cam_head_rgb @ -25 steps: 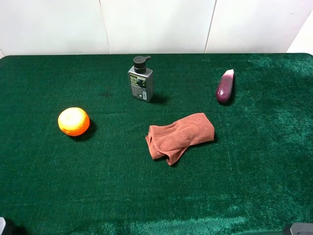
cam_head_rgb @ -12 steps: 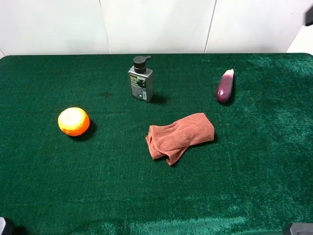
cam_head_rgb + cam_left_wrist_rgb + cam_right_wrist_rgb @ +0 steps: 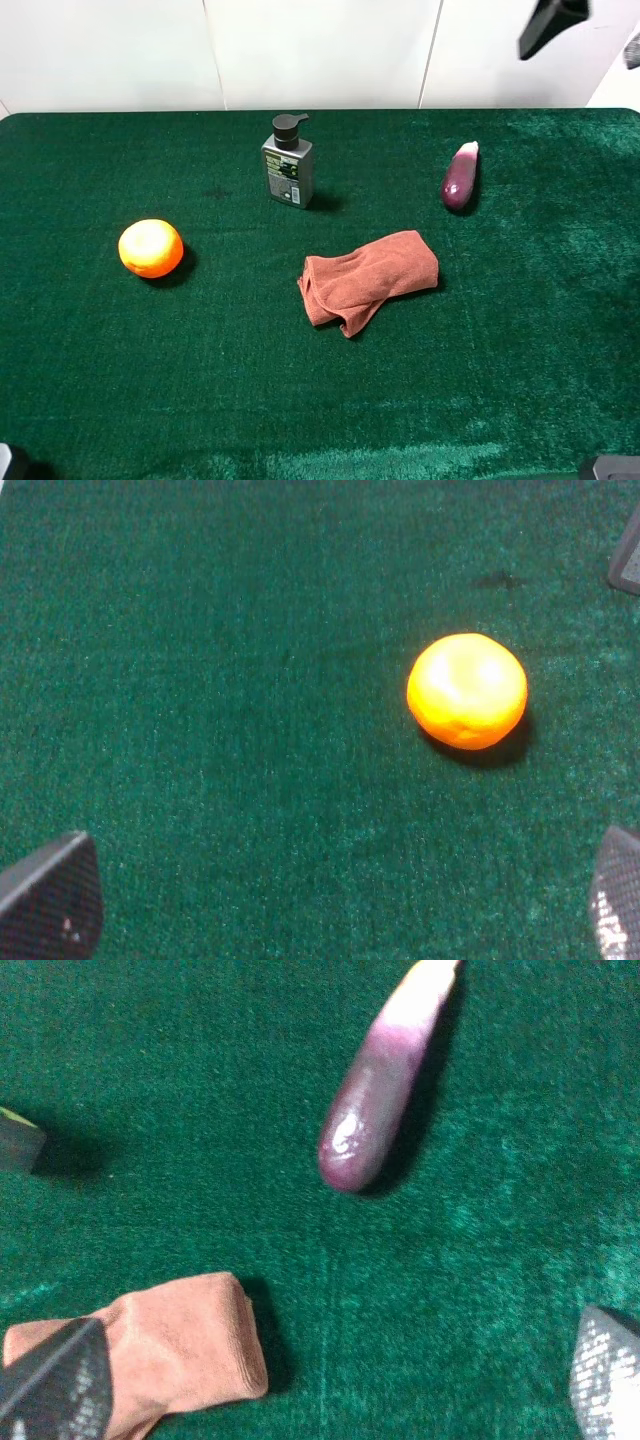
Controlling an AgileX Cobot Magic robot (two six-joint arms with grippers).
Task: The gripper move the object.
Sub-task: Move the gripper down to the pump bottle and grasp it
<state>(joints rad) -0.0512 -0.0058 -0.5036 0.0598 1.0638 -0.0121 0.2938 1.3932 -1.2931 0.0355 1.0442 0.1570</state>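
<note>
Right gripper (image 3: pixel 577 56) newly in view, high at far right, eggplant (image 3: pixel 460 177) beneath; nothing else shifted. Its fingers (image 3: pixel 55 1385) spread wide, empty. Left gripper (image 3: pixel 330 900) likewise released, empty, near orange (image 3: pixel 467 690). Pump bottle (image 3: pixel 288 165) upright on green worktop (image 3: pixel 200 380), far middle, behind rust cloth (image 3: pixel 370 280), well apart from both grippers.

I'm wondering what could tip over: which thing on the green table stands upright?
The grey bottle. It stands on its base, pump up; the eggplant lies on its side, the cloth is crumpled, the orange is round.
</note>
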